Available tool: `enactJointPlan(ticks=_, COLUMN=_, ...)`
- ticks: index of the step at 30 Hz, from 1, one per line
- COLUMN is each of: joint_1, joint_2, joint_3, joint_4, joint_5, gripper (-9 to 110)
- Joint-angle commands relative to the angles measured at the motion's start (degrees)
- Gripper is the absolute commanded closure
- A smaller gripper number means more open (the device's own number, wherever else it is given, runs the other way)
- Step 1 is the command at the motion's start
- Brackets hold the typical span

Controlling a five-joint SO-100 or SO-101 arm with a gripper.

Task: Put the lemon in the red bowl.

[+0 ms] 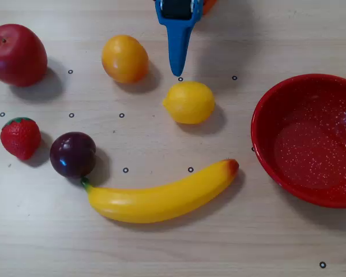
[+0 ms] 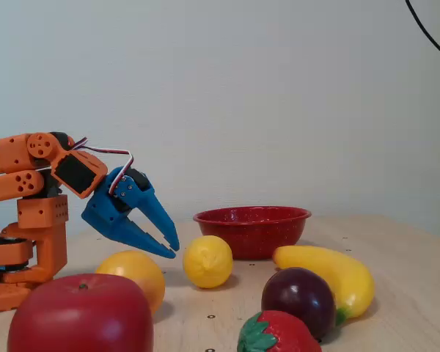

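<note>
- No brand names, labels or writing readable anywhere that I can spot, just small black ring marks dotted over the table (image 1: 265, 242).
- The lemon (image 1: 189, 102) sits on the table near the middle of the overhead view, nub pointing left, nothing touching it.
- The blue gripper (image 2: 173, 248) hangs just short of the lemon. In the fixed view its tips are a little to the left of the fruit, at about the height of its top; from overhead the blue finger (image 1: 178, 43) points down at it with a small gap left.
- Its fingers are parted a bit in the fixed view and there's nothing between them.
- The red bowl (image 1: 265, 144) is off to the right of the lemon in the overhead view, empty, speckled inside.
- Also around: orange (image 1: 124, 58), red apple (image 1: 16, 55), strawberry (image 1: 21, 137), plum (image 1: 72, 154), and the banana (image 1: 161, 199) lying below the lemon.
</note>
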Motion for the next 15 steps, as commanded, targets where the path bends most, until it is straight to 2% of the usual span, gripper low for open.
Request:
enactJointPlan(ticks=1, joint_1=0.9, joint_2=0.9, joint_3=-1.5, joint_4=5.2, joint_5=-0.7, gripper=101)
enactJointPlan(ticks=15, joint_1=1.6, joint_2=0.9, joint_3=-11.2, joint_4=15.4, joint_5=-0.7, gripper=101)
